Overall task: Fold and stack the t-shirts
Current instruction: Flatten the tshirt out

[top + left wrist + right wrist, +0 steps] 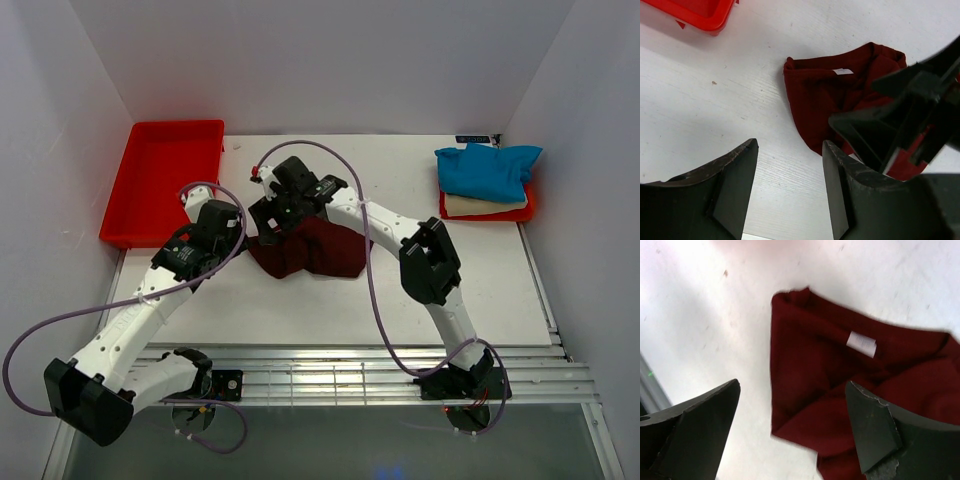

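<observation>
While hovering open and empty over the crumpled maroon tee [318, 250] at the centre of the table [480, 290], left gripper [790, 145] and right gripper [792, 385] alike, seems at the start of folding it, needing next a pinch on two edges to spread the cloth flat.

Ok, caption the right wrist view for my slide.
Open right gripper above the crumpled maroon t-shirt, white neck label showing, on the white table.

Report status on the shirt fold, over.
Left jaws open, right jaws open, both empty. Maroon t-shirt bunched mid-table, not folded. Blue t-shirt stacked on cream t-shirt in far-right tray. Nothing lies on the maroon.
</observation>
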Controlling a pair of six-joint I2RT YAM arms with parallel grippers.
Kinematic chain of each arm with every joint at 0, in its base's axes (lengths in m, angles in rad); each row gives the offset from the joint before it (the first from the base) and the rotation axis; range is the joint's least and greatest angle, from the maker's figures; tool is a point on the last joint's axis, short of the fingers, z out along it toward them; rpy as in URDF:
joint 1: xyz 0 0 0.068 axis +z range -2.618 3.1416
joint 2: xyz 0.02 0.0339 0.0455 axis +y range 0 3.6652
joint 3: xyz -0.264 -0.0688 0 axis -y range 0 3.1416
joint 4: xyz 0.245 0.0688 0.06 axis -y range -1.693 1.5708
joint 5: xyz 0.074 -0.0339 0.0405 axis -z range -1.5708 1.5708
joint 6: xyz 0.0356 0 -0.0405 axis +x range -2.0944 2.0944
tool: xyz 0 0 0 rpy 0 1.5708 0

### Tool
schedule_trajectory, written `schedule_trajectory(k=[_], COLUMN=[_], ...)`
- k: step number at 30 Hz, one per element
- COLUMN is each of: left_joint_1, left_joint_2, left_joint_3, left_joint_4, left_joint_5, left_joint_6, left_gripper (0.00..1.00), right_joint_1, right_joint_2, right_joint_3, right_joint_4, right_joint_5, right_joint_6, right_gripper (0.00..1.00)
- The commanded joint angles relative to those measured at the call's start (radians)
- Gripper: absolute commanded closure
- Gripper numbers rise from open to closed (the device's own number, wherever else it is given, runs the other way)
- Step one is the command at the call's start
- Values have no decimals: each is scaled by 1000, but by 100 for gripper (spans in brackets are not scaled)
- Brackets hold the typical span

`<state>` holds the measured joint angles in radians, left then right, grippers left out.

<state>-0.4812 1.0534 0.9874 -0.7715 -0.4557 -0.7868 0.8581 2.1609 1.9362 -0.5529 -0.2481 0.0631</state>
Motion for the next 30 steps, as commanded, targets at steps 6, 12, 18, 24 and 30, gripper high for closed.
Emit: schedule_trajectory(k=[6, 12, 18, 24, 30], left_joint_1=[15, 20, 23, 21, 23], left_joint_2=[-75, -79, -87, -122, -125], left_joint_3=[-36, -46, -36, -44, -55], left_joint_4=[-57, -66, -77, -100, -107], left_joint_5=[-47, -31, -29, -44, -44], left_joint_6=[-26, -40, -38, -40, -43], left_gripper=[35, 35, 35, 35, 35], right_joint_1=[-5, -19, -25, -24, -25], right_joint_2=[76, 186, 254, 261, 269], right_joint_3=[132, 253, 245, 164, 141], right_joint_4=[95, 18, 30, 60, 65], right_joint_5=[62, 141, 165, 155, 159], right_joint_6=[-36, -59, -88, -74, -74], right_gripper=[5, 7, 19, 23, 54])
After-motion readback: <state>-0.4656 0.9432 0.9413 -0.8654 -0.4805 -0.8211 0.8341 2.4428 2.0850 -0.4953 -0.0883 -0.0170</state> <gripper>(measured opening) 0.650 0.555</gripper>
